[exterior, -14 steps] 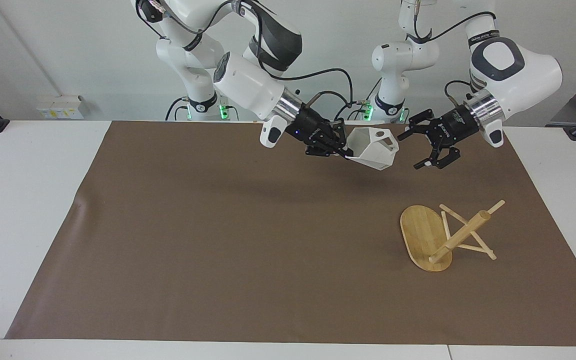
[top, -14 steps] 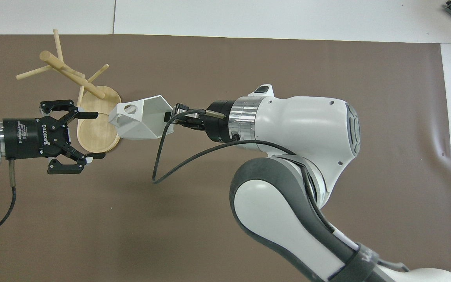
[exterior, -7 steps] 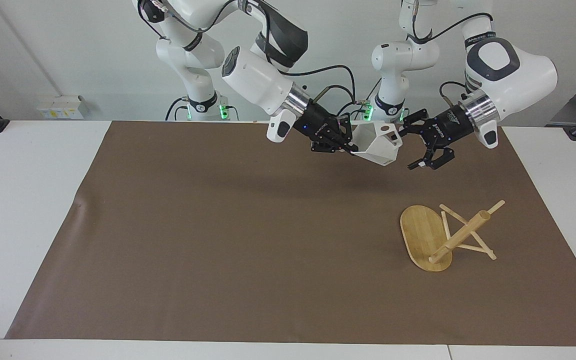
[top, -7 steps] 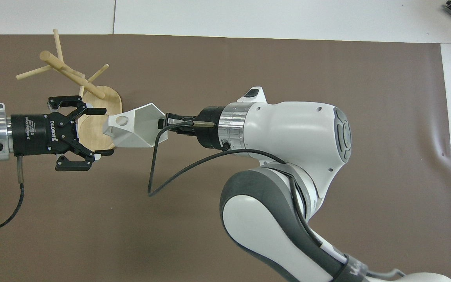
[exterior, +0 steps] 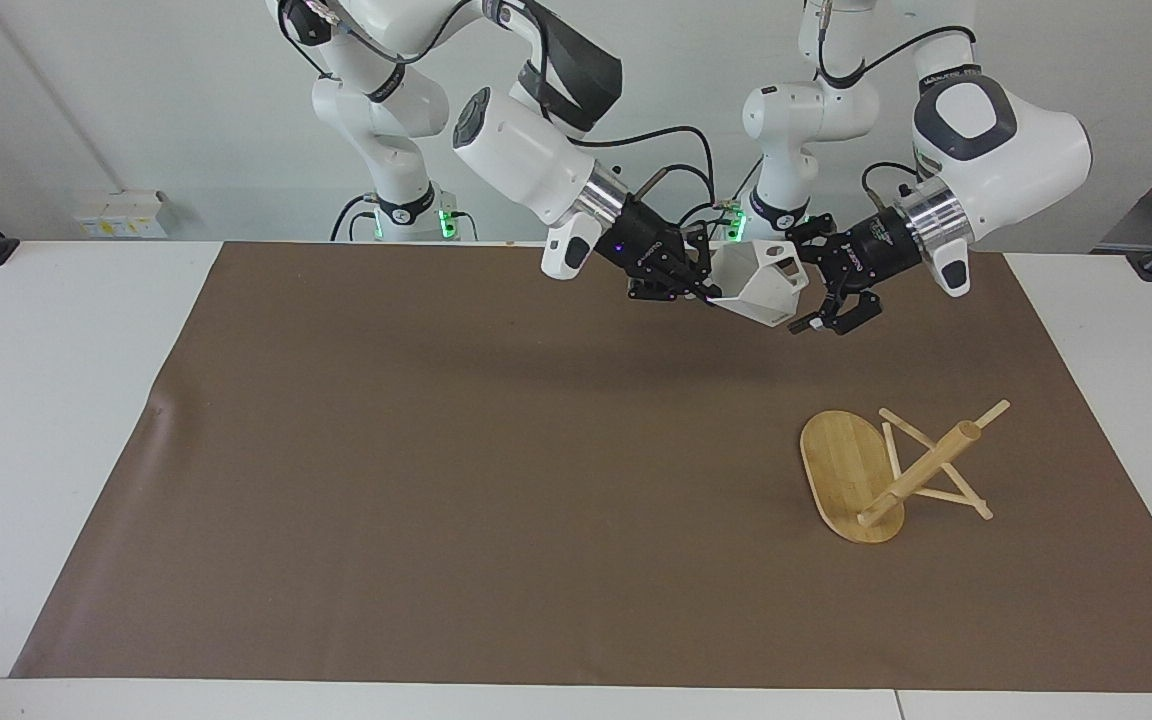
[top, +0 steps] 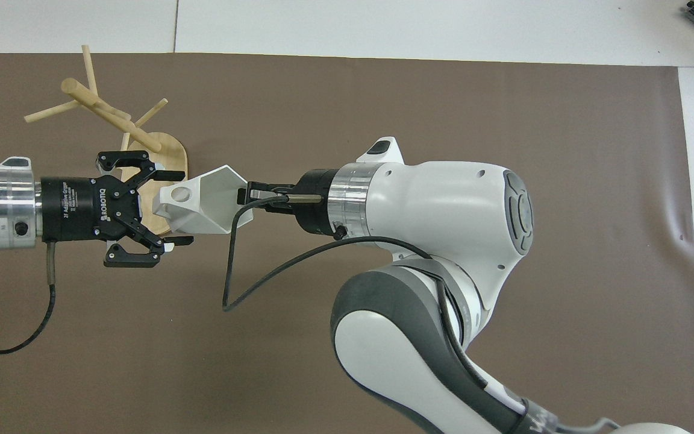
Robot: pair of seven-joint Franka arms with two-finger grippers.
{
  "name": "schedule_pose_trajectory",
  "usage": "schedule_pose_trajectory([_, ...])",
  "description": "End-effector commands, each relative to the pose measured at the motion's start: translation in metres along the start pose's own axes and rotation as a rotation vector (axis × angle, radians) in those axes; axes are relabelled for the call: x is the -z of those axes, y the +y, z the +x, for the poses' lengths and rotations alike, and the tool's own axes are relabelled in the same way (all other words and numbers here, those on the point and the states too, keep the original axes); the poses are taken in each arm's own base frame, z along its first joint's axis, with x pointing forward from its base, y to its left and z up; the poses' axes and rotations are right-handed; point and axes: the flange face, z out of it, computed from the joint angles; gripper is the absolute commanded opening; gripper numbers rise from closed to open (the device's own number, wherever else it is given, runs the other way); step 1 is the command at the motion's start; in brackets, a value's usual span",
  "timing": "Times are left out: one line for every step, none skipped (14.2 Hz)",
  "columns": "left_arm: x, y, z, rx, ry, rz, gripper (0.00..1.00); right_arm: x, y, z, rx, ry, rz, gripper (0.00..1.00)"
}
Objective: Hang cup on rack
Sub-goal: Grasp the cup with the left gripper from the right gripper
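Observation:
The white faceted cup (exterior: 761, 285) hangs in the air on its side, over the mat near the robots. My right gripper (exterior: 704, 290) is shut on its rim; this also shows in the overhead view (top: 244, 196). The cup (top: 199, 202) points its handle end at my left gripper (top: 175, 208). That gripper is open, with one finger on each side of the handle end, also seen in the facing view (exterior: 798, 285). The bamboo rack (exterior: 921, 470) lies tipped over toward the left arm's end of the table, its oval base (exterior: 841, 465) on edge. It also shows in the overhead view (top: 112, 117).
A brown mat (exterior: 436, 450) covers most of the white table (exterior: 56, 400). A black cable (top: 232, 283) loops from my right wrist over the mat.
My right gripper has carried the cup a little toward the left arm's end. My left gripper has moved in, so its open fingers now flank the cup's handle end.

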Motion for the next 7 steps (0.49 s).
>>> schedule_pose_trajectory([-0.0058,0.0003,-0.0001,-0.019,-0.008,0.002,1.00,-0.0009,-0.0013,0.0008,0.023,0.009,0.005,0.00])
schedule_pose_trajectory([-0.0067,0.0000,0.0002,-0.021,-0.007,0.002,1.00,-0.0009,-0.0013,0.0008,0.022,0.009,0.005,0.00])
schedule_pose_trajectory([-0.0070,-0.0006,0.0010,-0.023,-0.005,0.003,1.00,-0.0009,-0.0013,0.0008,0.022,0.009,0.005,0.00])
schedule_pose_trajectory([-0.0069,-0.0016,0.0028,-0.039,-0.005,0.004,1.00,-0.0009,-0.0013,0.0008,0.022,0.009,0.005,0.00])
schedule_pose_trajectory([-0.0066,-0.0020,0.0039,-0.047,-0.004,0.003,1.00,-0.0008,-0.0013,0.0010,0.020,0.010,0.005,0.00])
schedule_pose_trajectory([-0.0059,-0.0016,0.0045,-0.048,-0.003,0.001,1.00,-0.0009,-0.0013,0.0008,0.020,0.009,0.005,0.00])
schedule_pose_trajectory([-0.0063,-0.0017,0.0041,-0.050,-0.002,0.000,1.00,-0.0009,-0.0013,0.0008,0.019,0.009,0.005,0.00])
